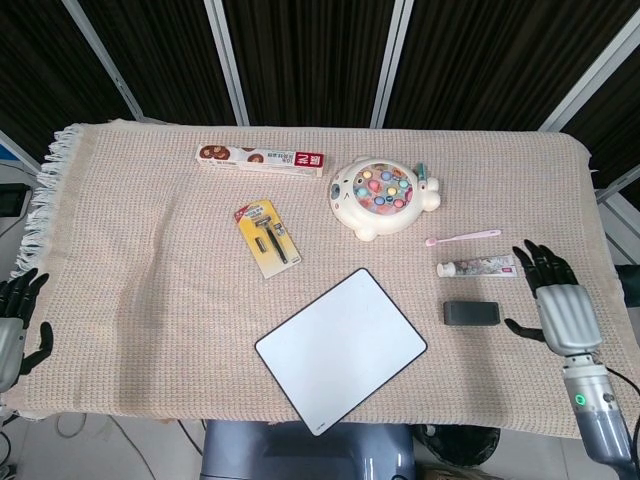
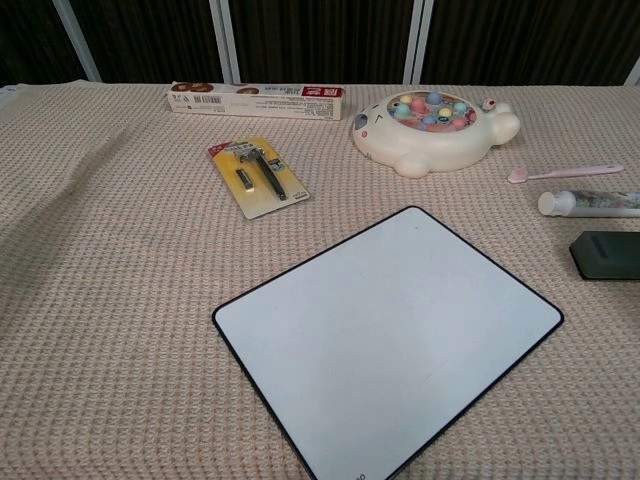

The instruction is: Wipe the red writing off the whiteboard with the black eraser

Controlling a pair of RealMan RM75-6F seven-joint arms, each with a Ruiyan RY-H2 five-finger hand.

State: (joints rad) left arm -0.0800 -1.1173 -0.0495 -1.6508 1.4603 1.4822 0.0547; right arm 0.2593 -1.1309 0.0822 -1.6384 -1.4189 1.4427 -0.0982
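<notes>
Hardly any legible text here. Red panel with white characters at the right end of the long snack box (image 1: 264, 158) (too small to make out), plus a barcode-like patch on its side in the chest view. Fine print on the yellow razor card (image 2: 258, 177) and on the toothpaste tube (image 1: 477, 266), both unreadable. Whiteboard (image 2: 390, 336) surface plain white, no writing visible.
</notes>
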